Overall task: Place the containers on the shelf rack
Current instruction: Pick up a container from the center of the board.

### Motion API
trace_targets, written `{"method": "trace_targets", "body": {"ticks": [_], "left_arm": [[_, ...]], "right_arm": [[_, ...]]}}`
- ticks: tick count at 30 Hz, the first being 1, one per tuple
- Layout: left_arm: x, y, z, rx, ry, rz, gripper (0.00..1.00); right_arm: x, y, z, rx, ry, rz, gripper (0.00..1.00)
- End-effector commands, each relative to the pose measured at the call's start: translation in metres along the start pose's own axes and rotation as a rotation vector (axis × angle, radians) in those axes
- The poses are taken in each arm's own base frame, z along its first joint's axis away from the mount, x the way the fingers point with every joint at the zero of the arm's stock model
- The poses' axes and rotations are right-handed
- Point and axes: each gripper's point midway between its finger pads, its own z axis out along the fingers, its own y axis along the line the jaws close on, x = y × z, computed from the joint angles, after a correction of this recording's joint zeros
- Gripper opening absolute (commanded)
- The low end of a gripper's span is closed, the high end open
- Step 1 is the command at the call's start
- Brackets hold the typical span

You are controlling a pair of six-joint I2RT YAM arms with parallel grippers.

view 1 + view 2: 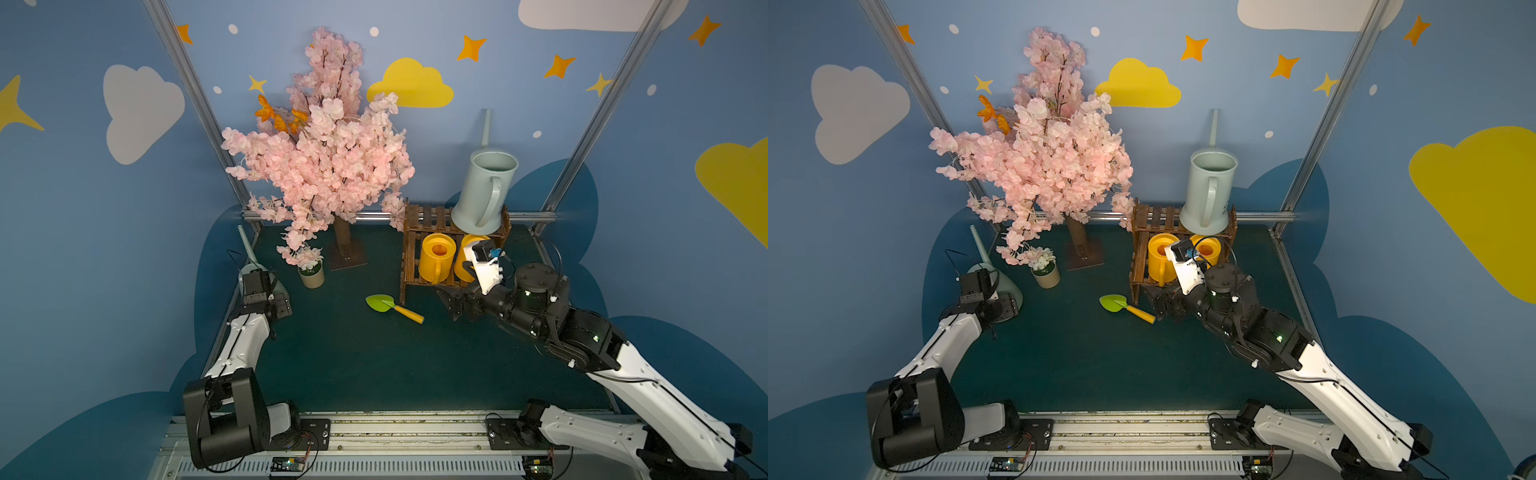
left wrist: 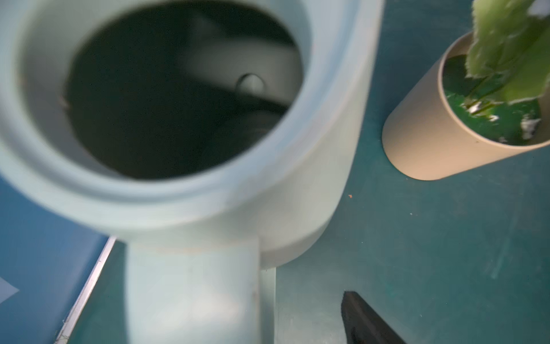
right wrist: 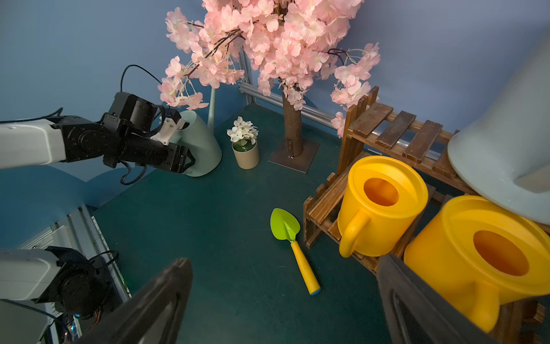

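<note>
1. Showing 3 of 4 cans racked: yellow cans [image 3: 384, 208] side by side on lower tier of rack [image 1: 428, 216]; top can [image 1: 482, 195] on upper tier, R side; upper L slot bare.
2. Floor can [image 3: 205, 146] standing on table [image 1: 353, 365] at far L by the wall, well apart from rack; spout [image 1: 245, 243] slanting up toward back corner.
3. L gripper [image 3: 187, 160] low at floor can's base, handle [image 2: 193, 283] side. Only one finger [image 2: 366, 321] in wrist view, beside handle, not touching; wide or narrow, cannot tell. No hold evident.
4. R gripper [image 1: 453, 307] spread wide, empty, in front of rack near yellow cans.
5. Handling (est.): hollow plastic, empty inside, so prob. light & stiff. Smooth flared wall prob. slippery. Long spout apt to shift balance & swing. Best hold: handle, else rim pinched in/out.
6. Around: pot [image 1: 311, 278] just beside floor can, rack side; tree [image 1: 324, 145] w/ low blossom between can & rack; trowel [image 1: 392, 307] flat on table by rack's front L post.
7. In the way (est.): branches over direct path, spout may snag them; top can crowding the bare slot; R arm before rack.
</note>
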Motion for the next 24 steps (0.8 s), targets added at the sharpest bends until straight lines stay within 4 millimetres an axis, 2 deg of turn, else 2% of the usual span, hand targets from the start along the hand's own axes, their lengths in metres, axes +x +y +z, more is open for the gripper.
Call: {"method": "trace_targets", "body": {"ticks": [1, 8, 16, 20, 24], "left_arm": [[-0.004, 0.010, 0.003, -0.083, -0.077, -0.051, 0.76], [-0.004, 0.014, 0.006, -0.116, -0.164, -0.089, 0.69], [-0.010, 0.006, 0.011, -0.089, -0.200, -0.084, 0.67], [-0.018, 0.008, 0.003, -0.095, -0.217, -0.084, 0.61], [-0.021, 0.008, 0.001, -0.098, -0.221, -0.081, 0.50]], "right_arm": [[-0.020, -0.001, -0.013, -0.003, -0.054, 0.016, 0.98], [-0.019, -0.007, -0.014, 0.016, -0.052, 0.023, 0.98], [-0.020, -0.009, -0.012, 0.020, -0.042, 0.025, 0.98], [-0.020, -0.008, -0.010, 0.019, -0.040, 0.032, 0.98], [-0.018, -0.008, -0.008, 0.017, -0.035, 0.035, 0.98]]}}
